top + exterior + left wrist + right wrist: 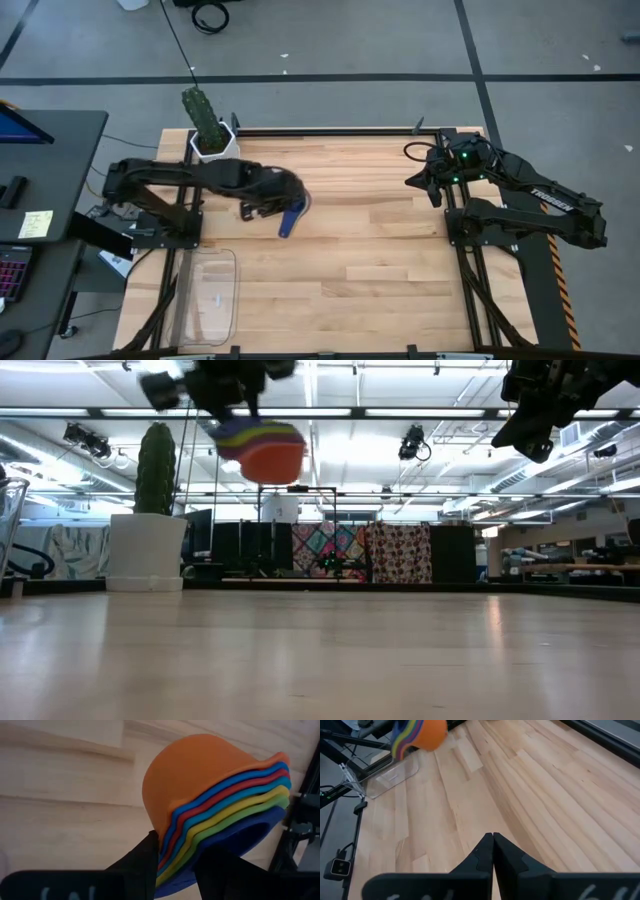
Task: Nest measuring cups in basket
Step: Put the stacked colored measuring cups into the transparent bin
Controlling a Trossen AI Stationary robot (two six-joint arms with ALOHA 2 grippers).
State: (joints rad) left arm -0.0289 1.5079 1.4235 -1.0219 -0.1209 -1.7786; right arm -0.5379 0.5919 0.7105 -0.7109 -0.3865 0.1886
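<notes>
Measuring cups [220,800] are sitting nested in 1 stack, and the left gripper [175,865] is holding this stack in the air above the wooden table [380,250], its 2 fingers clamped on the rims. The left wrist view is showing the order of the stack best: the orange cup is on the outside, then blue, red, lighter blue, yellow and green rims, and the dark blue cup is innermost. The high view is showing almost only the dark blue handle under the left arm, over the left-centre part of the table. The low view is showing the orange bottom of the stack hanging high, well above the table surface and not touching it.

The basket [215,295], clear and empty, is lying at the near left edge of the table, well apart from the stack. The right wrist view is showing it too, beyond the stack, while the low view is not showing it clearly.

The right gripper [493,851] is waiting raised above the far right side of the table, with its fingers pressed together and holding nothing.

A white pot with a green cactus [208,125] is standing at the far left corner of the table, near the left arm. Between the stack and the basket only bare wood is lying.
</notes>
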